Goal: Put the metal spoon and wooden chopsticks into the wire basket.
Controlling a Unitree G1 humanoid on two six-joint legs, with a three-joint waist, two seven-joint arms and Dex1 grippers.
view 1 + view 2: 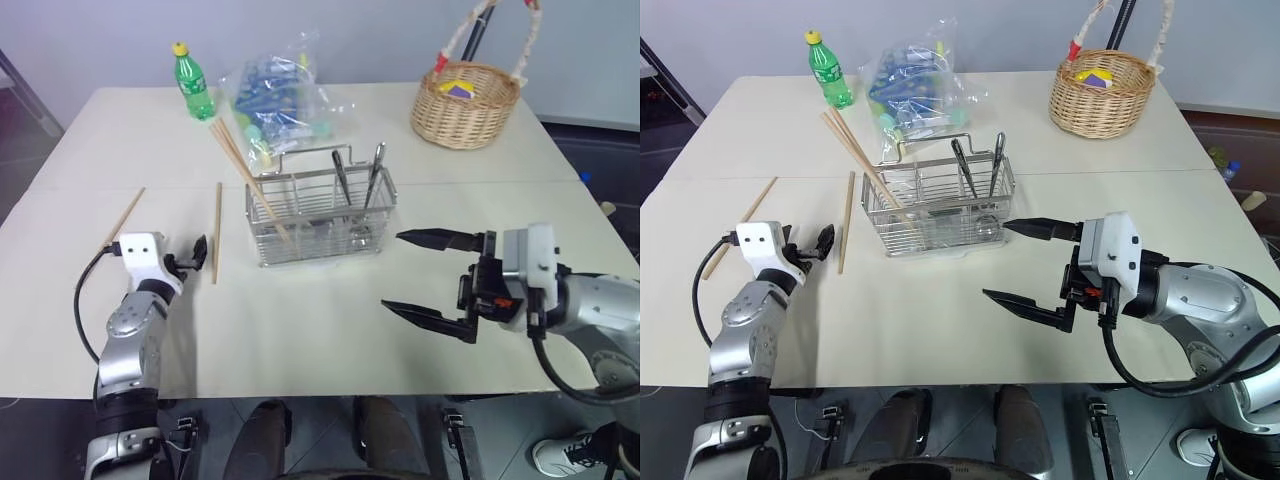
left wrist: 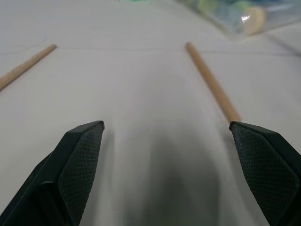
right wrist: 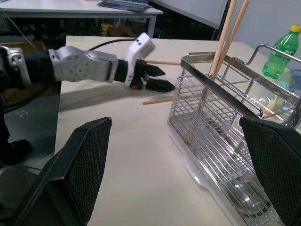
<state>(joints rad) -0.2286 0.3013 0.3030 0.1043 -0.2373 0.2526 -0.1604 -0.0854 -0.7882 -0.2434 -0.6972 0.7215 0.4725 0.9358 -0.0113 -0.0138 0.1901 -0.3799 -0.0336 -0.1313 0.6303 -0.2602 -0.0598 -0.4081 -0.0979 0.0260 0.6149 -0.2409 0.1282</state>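
Our left gripper (image 1: 190, 257) is wide open and empty, low over the table (image 1: 300, 330), just beside the nearer loose chopstick (image 1: 217, 232). The right gripper (image 1: 430, 275) is also spread wide, holding nothing, near the wire basket (image 1: 320, 212). Two chopsticks (image 1: 245, 170) already lean in the basket, and a spoon handle (image 1: 375, 170) stands there — probably the spoon. Another stick (image 1: 125, 218) lies further left. Risk: fingertips scrape the table and roll the thin stick away — no grip.
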